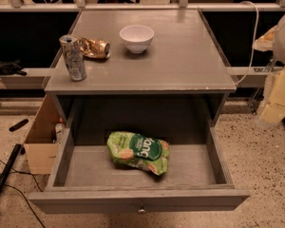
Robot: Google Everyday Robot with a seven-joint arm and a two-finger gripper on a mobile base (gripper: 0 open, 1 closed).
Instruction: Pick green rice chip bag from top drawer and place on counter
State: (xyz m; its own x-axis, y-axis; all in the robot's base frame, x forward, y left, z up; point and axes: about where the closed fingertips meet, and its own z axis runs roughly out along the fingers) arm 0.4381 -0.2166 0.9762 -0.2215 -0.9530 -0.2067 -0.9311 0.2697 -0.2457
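I see the gripper (279, 96) only as a pale, blurred shape at the right edge of the camera view, beside the cabinet and off its surface; whether it is released or clenched I cannot tell, and it grasps nothing that I can make out. The green rice chip bag (138, 152) lies well apart from the gripper, down and to its left, flat on the bottom of the top drawer (66, 151); the bag sits near the middle of the drawer floor, logo facing up, slightly crumpled, touching no wall. The drawer is pulled fully out, its small knob (141, 209) on the front panel nearest me. The counter (190, 65) spreads to the left of the gripper; on it, farthest from the gripper, a dented can (73, 57) stands upright near the left edge; a gold drink can (95, 47) lies just behind the can, touching it or nearly so; a white bowl (137, 38) stands toward the back, apart from both. A cardboard box (40, 141) rests on the floor beyond the drawer's far side.
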